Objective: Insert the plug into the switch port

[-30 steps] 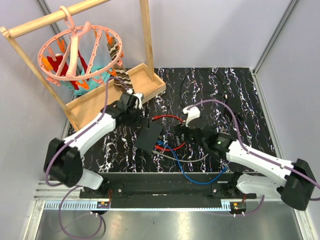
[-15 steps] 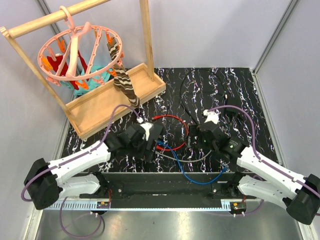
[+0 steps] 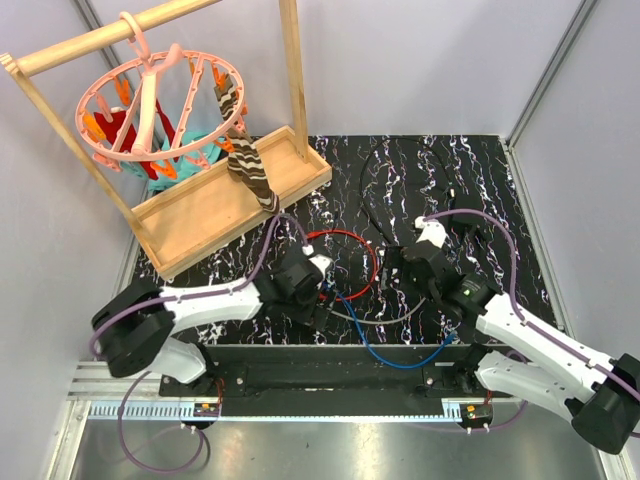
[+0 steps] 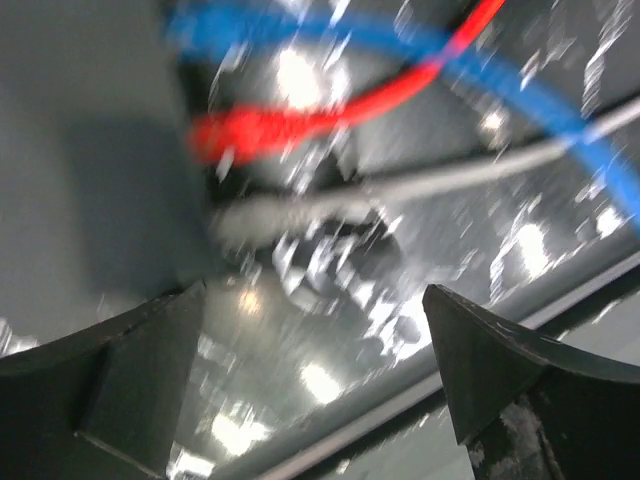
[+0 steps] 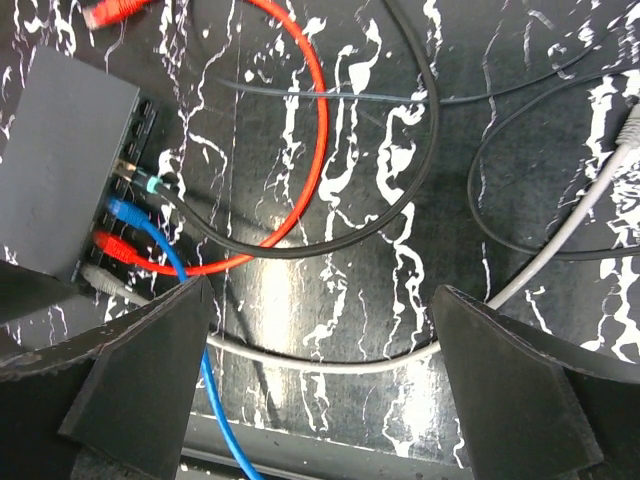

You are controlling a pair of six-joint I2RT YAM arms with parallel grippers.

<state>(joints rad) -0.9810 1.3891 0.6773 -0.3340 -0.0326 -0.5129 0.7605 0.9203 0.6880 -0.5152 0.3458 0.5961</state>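
Switch port (image 5: 128,175) beside low left tool (image 4: 320,380)

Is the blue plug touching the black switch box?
Touching. The right wrist view shows the blue plug seated in the switch box along its port edge.

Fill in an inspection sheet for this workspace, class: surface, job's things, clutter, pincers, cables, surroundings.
Surface: black, white-veined table.
Job's things: switch box holds four plugged cables; switch port row seems to have free sockets; loose red plug lies nearby.
Clutter: wooden rack, pink peg hanger.
Pincers: left pincer open, empty; right pincer open, empty.
Cables: red cable, blue cable, grey cable, black cable loop across the table.
Surroundings: pale walls.
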